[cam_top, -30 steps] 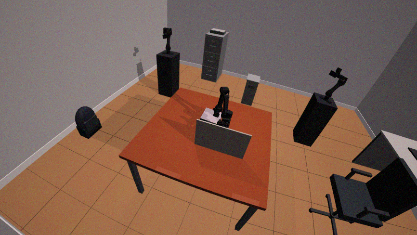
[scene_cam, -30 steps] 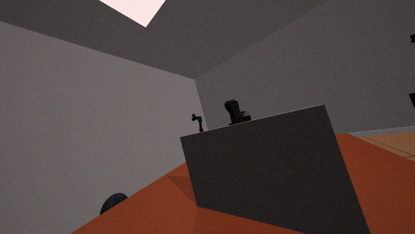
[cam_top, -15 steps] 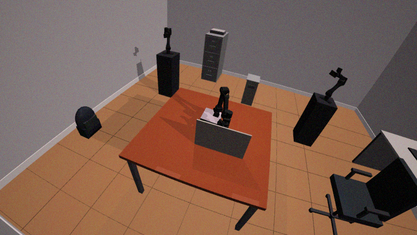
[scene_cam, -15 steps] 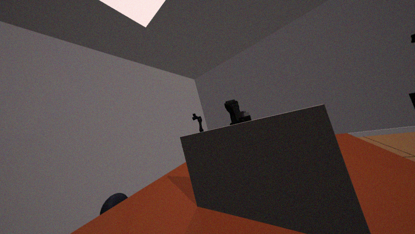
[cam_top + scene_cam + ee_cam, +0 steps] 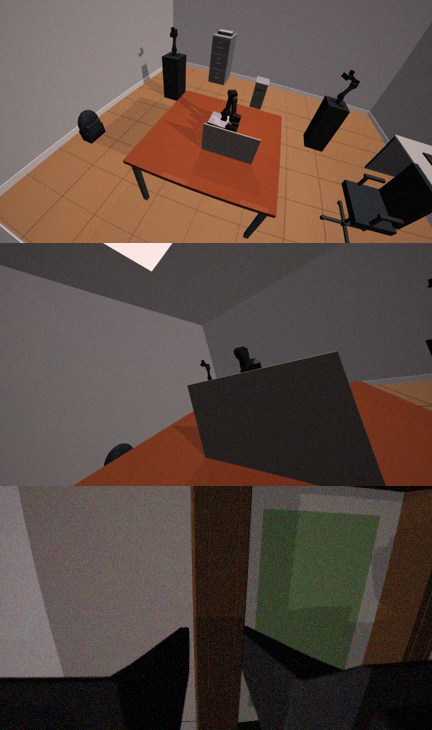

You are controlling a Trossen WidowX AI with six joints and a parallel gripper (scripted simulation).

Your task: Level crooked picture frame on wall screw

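Observation:
The picture frame shows only in the wrist view. Its brown wooden side bar (image 5: 220, 586) runs upright through the middle, and its green picture (image 5: 325, 576) with a pale border lies to the right. My gripper (image 5: 213, 635) (image 5: 232, 126) straddles that bar. The fingers stand slightly apart from it, with a thin gap at the left finger, so it is open. In the top and exterior views the frame hangs on the far side of the grey wall panel (image 5: 229, 144) (image 5: 278, 418) and is hidden. The screw and the notched strip are hidden too. Only the top of my arm (image 5: 244, 359) shows above the panel.
The wall panel stands upright on the red table (image 5: 181, 157), and my arm's base is behind it on a pale plate (image 5: 217, 118). Around the table stand two black pedestals with robot arms, a filing cabinet (image 5: 222, 57) and a chair (image 5: 380, 205).

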